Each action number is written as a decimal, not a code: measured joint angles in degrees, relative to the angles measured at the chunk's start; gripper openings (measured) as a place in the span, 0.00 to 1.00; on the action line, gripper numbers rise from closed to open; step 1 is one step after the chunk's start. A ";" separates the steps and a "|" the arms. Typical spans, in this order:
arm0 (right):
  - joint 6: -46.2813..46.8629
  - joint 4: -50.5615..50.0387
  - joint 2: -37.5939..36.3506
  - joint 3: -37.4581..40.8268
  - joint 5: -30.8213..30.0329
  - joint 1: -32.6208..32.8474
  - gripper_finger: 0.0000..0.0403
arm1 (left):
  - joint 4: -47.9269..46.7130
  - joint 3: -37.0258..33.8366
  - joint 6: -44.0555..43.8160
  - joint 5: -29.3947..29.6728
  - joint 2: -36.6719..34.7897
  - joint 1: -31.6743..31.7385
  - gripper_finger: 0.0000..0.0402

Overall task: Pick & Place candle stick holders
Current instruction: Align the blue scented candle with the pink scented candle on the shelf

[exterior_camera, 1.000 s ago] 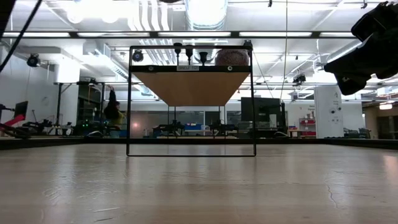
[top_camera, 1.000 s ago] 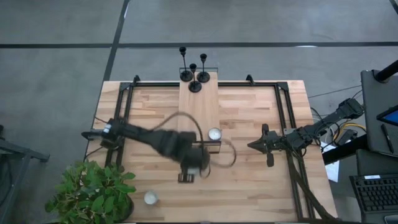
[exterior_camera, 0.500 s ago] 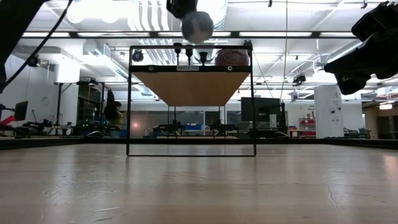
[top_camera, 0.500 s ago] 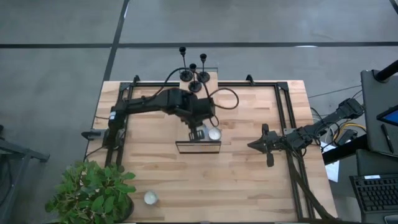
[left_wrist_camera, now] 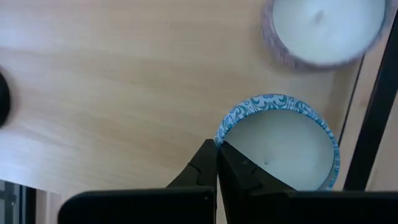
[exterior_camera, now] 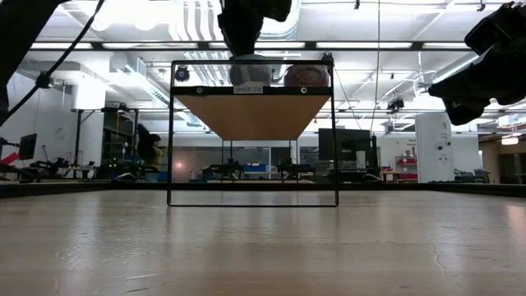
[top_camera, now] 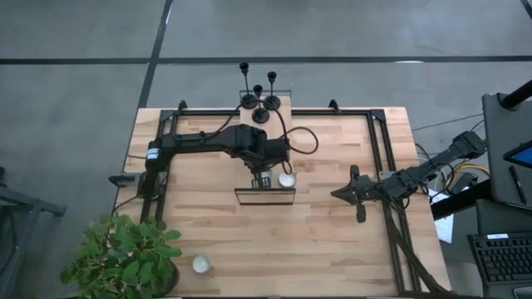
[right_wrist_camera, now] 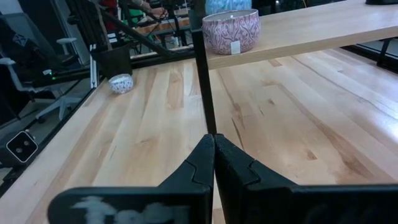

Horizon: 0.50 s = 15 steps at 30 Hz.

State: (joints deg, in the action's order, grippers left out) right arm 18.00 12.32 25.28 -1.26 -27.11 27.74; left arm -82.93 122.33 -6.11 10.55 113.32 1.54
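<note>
Three black candle stick holders (top_camera: 260, 115) stand on their round bases at the far end of a raised wooden shelf (top_camera: 268, 141). No gripper touches them. My left gripper (top_camera: 263, 175) is over the shelf's near end, shut on a blue-patterned candle tin (left_wrist_camera: 277, 149). This tin also shows in the low view (exterior_camera: 251, 72), at shelf height. A pink-patterned candle (top_camera: 287, 179) sits on the shelf just beside it. My right gripper (top_camera: 336, 193) is shut and empty, above the table's right part. My left gripper pinches the blue tin's rim (left_wrist_camera: 225, 132) between its two fingers, one outside the wall and one over the wax inside. The fingers come from above, pointing down. The tin stays upright; whether its bottom rests on the shelf I cannot tell.
The shelf stands on a thin black wire frame (exterior_camera: 170, 140) over the table's middle. A small white candle (top_camera: 200, 264) sits near the front left by a potted plant (top_camera: 125, 257). Black rails (top_camera: 384, 158) run along both table sides.
My left gripper has carried the blue tin from the table's near part toward the far edge. It passed over the shelf's near end and then came down to shelf height beside the pink candle. The tin has stayed upright.
</note>
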 joint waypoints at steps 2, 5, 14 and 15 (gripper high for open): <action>0.00 0.00 0.00 -0.01 0.01 0.01 0.02 | 0.05 -0.79 -0.02 -0.17 0.00 -0.04 0.00; 0.00 0.00 0.00 0.00 0.01 -0.01 0.02 | 0.33 -1.70 -0.18 -0.20 0.00 -0.25 0.00; 0.00 -0.10 0.00 0.00 0.02 0.01 0.02 | 3.30 -1.76 -0.44 -2.53 0.00 -0.53 0.00; -0.01 -0.09 0.00 0.00 0.02 0.00 0.02 | 3.44 -1.77 -0.48 -3.04 0.00 -0.55 0.00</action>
State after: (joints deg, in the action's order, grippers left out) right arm 17.99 12.23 25.28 -1.26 -27.09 27.73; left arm -79.50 120.56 -6.59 7.51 113.32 0.99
